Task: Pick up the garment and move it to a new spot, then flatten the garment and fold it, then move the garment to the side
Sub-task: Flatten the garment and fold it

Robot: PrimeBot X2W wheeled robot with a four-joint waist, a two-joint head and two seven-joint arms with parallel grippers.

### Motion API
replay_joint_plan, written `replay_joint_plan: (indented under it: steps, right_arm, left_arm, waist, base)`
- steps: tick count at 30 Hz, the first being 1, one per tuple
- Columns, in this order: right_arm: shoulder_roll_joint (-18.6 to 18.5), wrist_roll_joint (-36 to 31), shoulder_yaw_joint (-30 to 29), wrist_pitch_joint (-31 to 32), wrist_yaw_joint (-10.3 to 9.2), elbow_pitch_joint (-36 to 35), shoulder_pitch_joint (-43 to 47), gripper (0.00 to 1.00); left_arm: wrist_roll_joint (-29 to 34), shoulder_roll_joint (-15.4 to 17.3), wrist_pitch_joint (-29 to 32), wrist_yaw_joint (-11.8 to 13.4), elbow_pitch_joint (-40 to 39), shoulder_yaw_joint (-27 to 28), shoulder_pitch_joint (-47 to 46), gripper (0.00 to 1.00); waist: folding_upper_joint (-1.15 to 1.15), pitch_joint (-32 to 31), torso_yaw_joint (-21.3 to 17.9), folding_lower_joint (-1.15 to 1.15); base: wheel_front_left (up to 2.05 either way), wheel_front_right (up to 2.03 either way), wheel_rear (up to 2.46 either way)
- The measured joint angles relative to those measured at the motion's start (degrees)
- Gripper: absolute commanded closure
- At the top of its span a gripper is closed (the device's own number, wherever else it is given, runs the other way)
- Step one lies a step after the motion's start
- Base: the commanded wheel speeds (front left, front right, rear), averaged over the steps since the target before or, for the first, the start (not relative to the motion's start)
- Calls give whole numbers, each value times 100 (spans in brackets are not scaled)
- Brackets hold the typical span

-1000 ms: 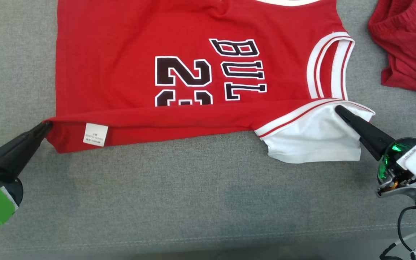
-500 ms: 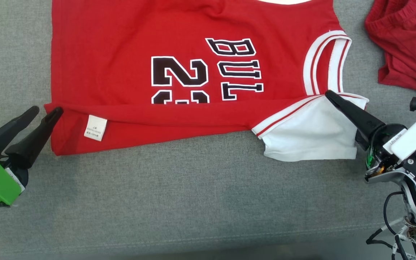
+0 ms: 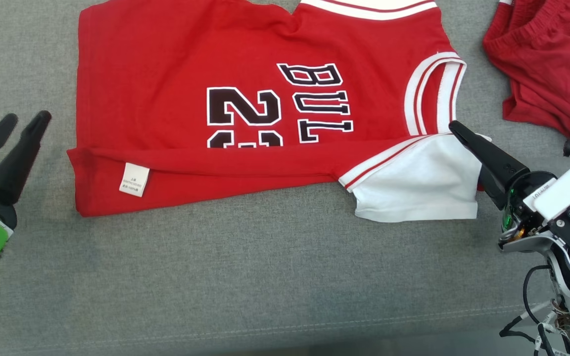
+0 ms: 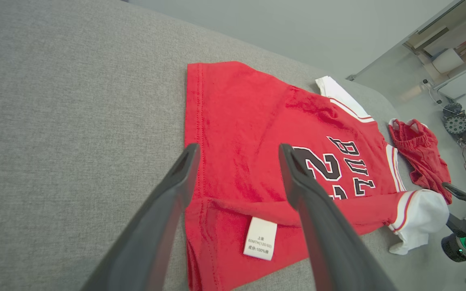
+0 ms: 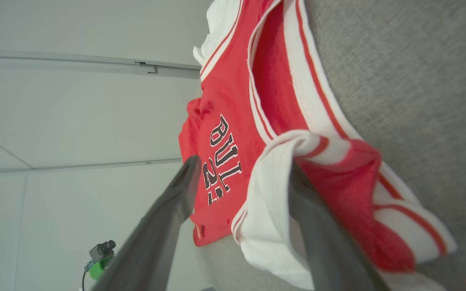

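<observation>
Grey woven upholstery (image 3: 265, 277), sofa-cushion sort of stuff, so plenty of drag is to be expected under the cloth. The red jersey (image 3: 176, 89) is laid flat across the far half of it, number and lettering up. Its near long edge is turned over onto the front, so the care label (image 3: 134, 179) and the white sleeve flap (image 3: 413, 188) are on show. Judged from that, the first lengthwise fold is down and the next one isn't started.

The left gripper (image 3: 26, 117) is spread wide with nothing in it, parked just off the hem corner and clear of the cloth. The right gripper (image 5: 243, 162) is spread too and nothing is pinched. In the right wrist view, though, the white sleeve edge looks draped over one finger (image 5: 318, 210), so it can't be called fully clear.

Tips for this bit:
- That finger should be slid out low and along its own line, not lifted, or the flap will likely get flipped back.
- The flap's hem end doesn't look quite lined up with the hem above it, so that's worth squaring before anything is regripped.
- For the far side, both corners ought to be pinched at matching points and brought over together.
- The other red garment (image 3: 547, 64) near the right end should be steered around.
</observation>
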Motion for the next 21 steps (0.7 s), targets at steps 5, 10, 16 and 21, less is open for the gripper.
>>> replay_joint_plan:
  steps: [5,10,16,21]
  right_arm:
    - [-46,-272,-110,-254,0,-245,203,0]
    - [-366,-1216,-287,-829,142,-517,411,0]
    - [-684,-2324,-145,-1354,363,-678,797,0]
    - [-480,-2575,126,-1639,436,-602,1249,0]
  left_arm:
    - [7,-38,-304,0,7,196,113,0]
    - [267,-37,-557,2,-33,218,498,0]
    - [773,-115,-944,169,-103,107,976,0]
    - [850,-556,-1190,261,-219,-231,1380,0]
  waist:
    - [0,-145,-34,0]
    - [0,-328,-44,0]
    - [0,-564,-51,0]
    - [0,-758,-35,0]
  base:
    - [0,0,0]
    - [0,0,0]
    - [0,0,0]
    - [0,0,0]
